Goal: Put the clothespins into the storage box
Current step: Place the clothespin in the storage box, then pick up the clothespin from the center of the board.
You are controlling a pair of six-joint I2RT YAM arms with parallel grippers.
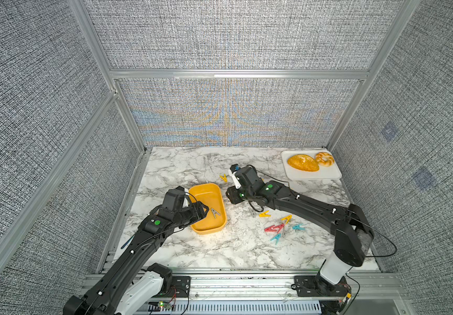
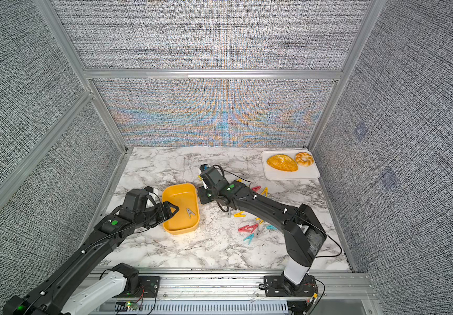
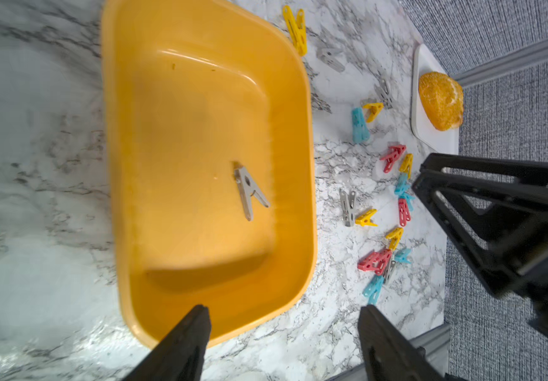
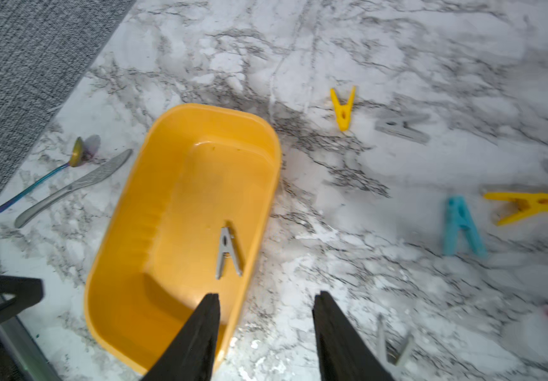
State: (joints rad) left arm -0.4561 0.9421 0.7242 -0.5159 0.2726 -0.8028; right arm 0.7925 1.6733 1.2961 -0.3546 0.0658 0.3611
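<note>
Both end effectors hang agape and empty: the left end effector and right end effector crowd the storage box, which holds one grey clothespin. Colliding arms could knock it; scattered clothespins wait right.

My arms are matte black with white base shells, green round lights (one per joint), thin black cables and triangular black fingers.
</note>
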